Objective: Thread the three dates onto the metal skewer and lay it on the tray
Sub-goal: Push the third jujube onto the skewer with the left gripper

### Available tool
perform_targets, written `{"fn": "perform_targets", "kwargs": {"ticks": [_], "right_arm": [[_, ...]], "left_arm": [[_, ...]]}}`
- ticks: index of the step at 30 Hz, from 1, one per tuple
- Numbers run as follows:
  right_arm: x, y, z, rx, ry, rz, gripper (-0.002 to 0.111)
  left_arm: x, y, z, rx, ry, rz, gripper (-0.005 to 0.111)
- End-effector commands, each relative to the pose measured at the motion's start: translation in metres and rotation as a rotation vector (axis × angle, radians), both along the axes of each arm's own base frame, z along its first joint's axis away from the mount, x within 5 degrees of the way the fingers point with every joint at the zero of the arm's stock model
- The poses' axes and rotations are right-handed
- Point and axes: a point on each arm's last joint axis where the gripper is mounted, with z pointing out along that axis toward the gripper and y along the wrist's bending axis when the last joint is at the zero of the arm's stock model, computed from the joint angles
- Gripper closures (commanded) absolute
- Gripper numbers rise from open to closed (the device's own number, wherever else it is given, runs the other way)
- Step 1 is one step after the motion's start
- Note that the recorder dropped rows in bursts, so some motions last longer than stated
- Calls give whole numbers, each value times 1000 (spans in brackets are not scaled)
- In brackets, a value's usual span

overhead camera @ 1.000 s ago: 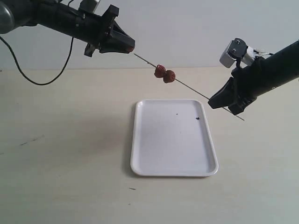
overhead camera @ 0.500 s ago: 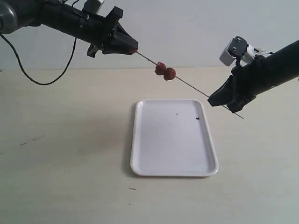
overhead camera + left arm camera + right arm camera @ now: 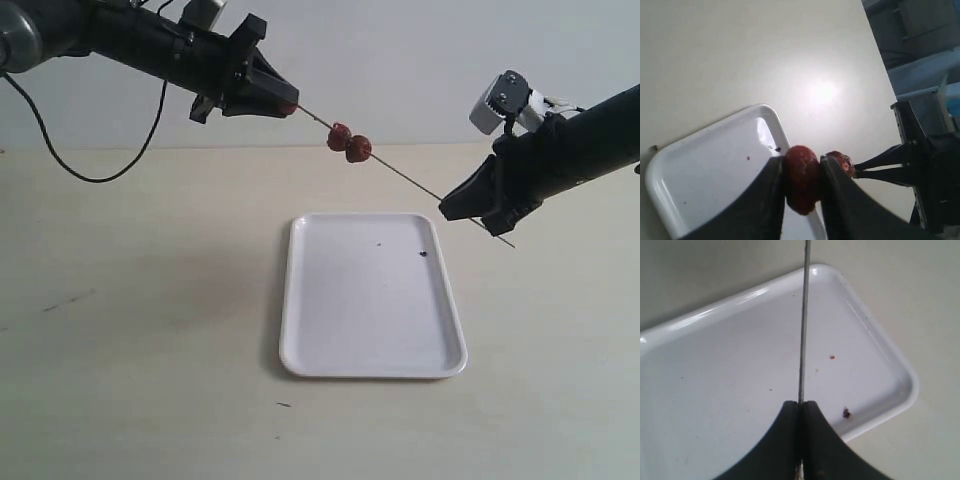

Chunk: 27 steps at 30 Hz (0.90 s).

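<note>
Exterior view: left gripper (image 3: 286,104) clamped on one date (image 3: 801,179). From this side only a red sliver shows between its fingers, so whether the metal skewer (image 3: 410,180) has entered it cannot be told. Two more dates (image 3: 341,136) sit touching each other on the skewer, in mid-air between the arms and nearer the left one. The right gripper (image 3: 452,209) is pinched shut on the skewer's lower part — a short tip pokes past. The tray (image 3: 300,340) lies flat below, with dark specks (image 3: 423,253) on it.

Slanted metal skewer (image 3: 400,176) aloft, two dates (image 3: 358,149) threaded, white tray (image 3: 360,300) flat below
</note>
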Motion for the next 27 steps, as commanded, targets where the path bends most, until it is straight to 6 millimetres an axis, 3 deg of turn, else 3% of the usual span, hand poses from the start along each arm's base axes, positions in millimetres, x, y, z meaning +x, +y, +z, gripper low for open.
{"fn": "perform_targets", "kwargs": {"ticks": [1, 18, 23, 27], "right_arm": [[-1, 3, 5, 39, -15, 30, 108], [-1, 7, 9, 91, -28, 35, 108], [-1, 7, 9, 91, -29, 32, 108], [0, 7, 9, 91, -30, 30, 108]], "left_arm": [[-5, -9, 10, -42, 0, -19, 81], [-25, -53, 10, -62, -43, -137, 81], [-27, -57, 10, -59, -53, -150, 80], [-27, -57, 9, -45, -57, -152, 72]]}}
